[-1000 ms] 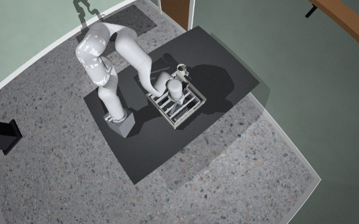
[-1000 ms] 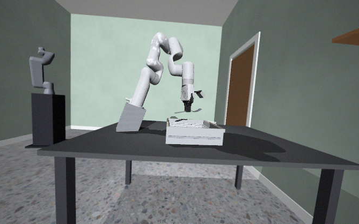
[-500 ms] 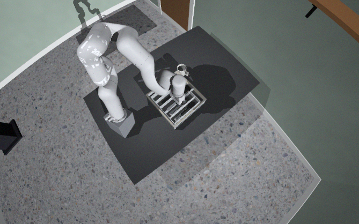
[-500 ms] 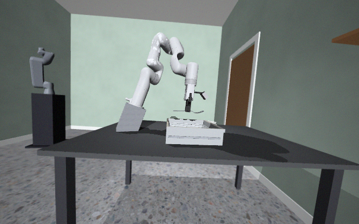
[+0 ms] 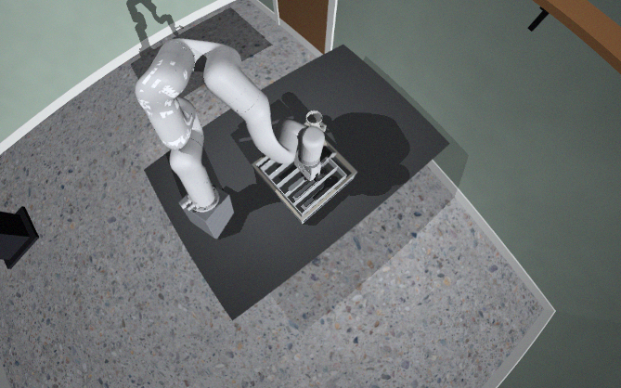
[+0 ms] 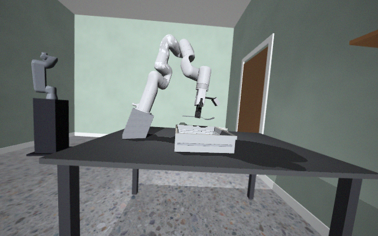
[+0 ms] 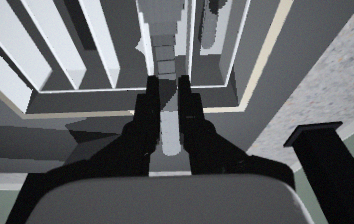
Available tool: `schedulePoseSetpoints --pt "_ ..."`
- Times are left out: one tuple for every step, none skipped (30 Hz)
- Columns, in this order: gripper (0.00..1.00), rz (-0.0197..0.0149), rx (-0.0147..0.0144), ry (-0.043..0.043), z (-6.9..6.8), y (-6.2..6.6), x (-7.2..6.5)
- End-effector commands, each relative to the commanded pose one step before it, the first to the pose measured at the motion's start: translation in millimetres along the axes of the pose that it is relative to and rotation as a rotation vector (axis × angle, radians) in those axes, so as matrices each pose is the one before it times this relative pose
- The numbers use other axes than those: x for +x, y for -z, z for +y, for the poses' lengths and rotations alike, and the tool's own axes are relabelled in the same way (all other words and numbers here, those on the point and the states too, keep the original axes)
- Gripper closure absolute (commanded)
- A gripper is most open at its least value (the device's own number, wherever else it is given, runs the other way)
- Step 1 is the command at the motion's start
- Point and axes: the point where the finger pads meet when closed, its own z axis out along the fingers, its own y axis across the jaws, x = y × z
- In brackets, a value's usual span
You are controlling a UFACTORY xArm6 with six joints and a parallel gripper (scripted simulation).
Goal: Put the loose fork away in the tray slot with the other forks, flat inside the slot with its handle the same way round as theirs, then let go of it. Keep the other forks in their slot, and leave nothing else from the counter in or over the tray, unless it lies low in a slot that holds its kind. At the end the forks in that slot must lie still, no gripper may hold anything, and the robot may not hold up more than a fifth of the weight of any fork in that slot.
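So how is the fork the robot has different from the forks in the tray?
The thin grey metal fork hangs level in the air above the white slotted tray, pinched in the black tool. The other grey forks lie low in a slot, untouched. All look like the same grey metal.

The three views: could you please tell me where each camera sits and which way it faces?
Top: high overhead, looking down on the table; whole arm shows, over the tray.
Exterior: low, at the table's side, facing the tray; whole arm shows, fork held level above the tray.
Wrist: behind the pincer, looking down into the slots; black fingers show.
Shared: every view shows the tray.
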Motion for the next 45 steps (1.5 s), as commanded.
schedulePoseSetpoints --pt "0.95 0.00292 -0.00227 0.00045 0.69 1.25 1.24" --pt "0.95 0.00000 0.00000 0.00000 0.00 0.00 0.00" --pt "0.95 0.00000 0.00000 0.00000 0.00 0.00 0.00" --pt "0.95 0.00000 0.00000 0.00000 0.00 -0.03 0.00" --pt "0.95 0.00000 0.00000 0.00000 0.00 -0.07 0.01" --pt "0.95 0.00000 0.00000 0.00000 0.00 -0.13 0.01" --pt "0.95 0.00000 0.00000 0.00000 0.00 -0.20 0.02" --pt "0.95 0.00000 0.00001 0.00000 0.00 -0.29 0.03" --pt "0.95 0.00000 0.00000 0.00000 0.00 0.00 0.00" --pt "0.95 0.00000 0.00000 0.00000 0.00 0.00 0.00" --pt "0.95 0.00000 0.00001 0.00000 0.00 -0.40 0.04" --pt "0.95 0.00000 0.00001 -0.00001 0.00 -0.51 0.05" --pt "0.95 0.00000 0.00001 -0.00001 0.00 -0.64 0.06" --pt "0.95 -0.00001 0.00000 -0.00001 0.00 -0.78 0.07" --pt "0.95 -0.00001 0.00000 -0.00001 0.00 -0.92 0.08" --pt "0.95 -0.00002 0.00000 -0.00001 0.00 -1.07 0.09" --pt "0.95 0.00001 0.00001 0.00000 0.00 -1.23 0.12" --pt "0.95 0.00000 0.00000 0.00000 0.00 -1.38 0.13" --pt "0.95 -0.00001 -0.00001 0.00000 0.00 -1.55 0.13" --pt "0.95 0.00001 0.00001 0.00000 0.00 -1.70 0.16" --pt "0.95 0.00000 0.00000 0.00000 0.00 -1.86 0.17" --pt "0.95 -0.00001 -0.00002 0.00000 0.00 -2.02 0.17" --pt "0.95 0.00002 0.00002 0.00001 0.00 -2.15 0.20" --pt "0.95 -0.00001 -0.00002 -0.00001 0.00 -2.31 0.20" --pt "0.95 0.00001 0.00002 0.00001 0.00 -2.43 0.23" --pt "0.95 0.00000 0.00000 0.00000 0.00 0.00 0.00" --pt "0.95 0.00000 0.00000 0.00000 0.00 0.00 0.00" --pt "0.95 -0.00002 -0.00002 -0.00001 0.00 -2.57 0.22" --pt "0.95 0.00002 0.00002 0.00001 0.00 -2.68 0.25" --pt "0.95 -0.00001 -0.00001 0.00000 0.00 -2.81 0.24" --pt "0.95 0.00001 0.00001 0.00000 0.00 -2.91 0.27" --pt "0.95 0.00000 0.00000 0.00000 0.00 -3.01 0.27" --pt "0.95 -0.00001 -0.00002 0.00000 0.00 -3.11 0.27" --pt "0.95 0.00002 0.00002 0.00001 -0.01 -3.18 0.30" --pt "0.95 0.00000 0.00000 0.00000 0.00 -3.26 0.29" --pt "0.95 -0.00001 -0.00002 0.00000 0.00 -3.32 0.29" --pt "0.95 0.00002 0.00002 0.00001 -0.01 -3.37 0.31" --pt "0.95 0.00000 0.00000 0.00000 -0.01 -3.42 0.31" --pt "0.95 -0.00002 -0.00002 0.00000 0.00 -3.45 0.30" --pt "0.95 0.00001 0.00001 0.00000 -0.01 -3.47 0.32" --pt "0.95 0.00001 0.00001 0.00000 -0.01 -3.49 0.32" --pt "0.95 -0.00001 -0.00001 0.00000 0.00 -3.50 0.31" --pt "0.95 0.00000 0.00000 0.00000 0.00 0.00 0.00" --pt "0.95 0.00000 0.00000 0.00000 0.00 0.00 0.00" --pt "0.95 -0.00001 -0.00001 0.00000 0.00 -3.50 0.31"
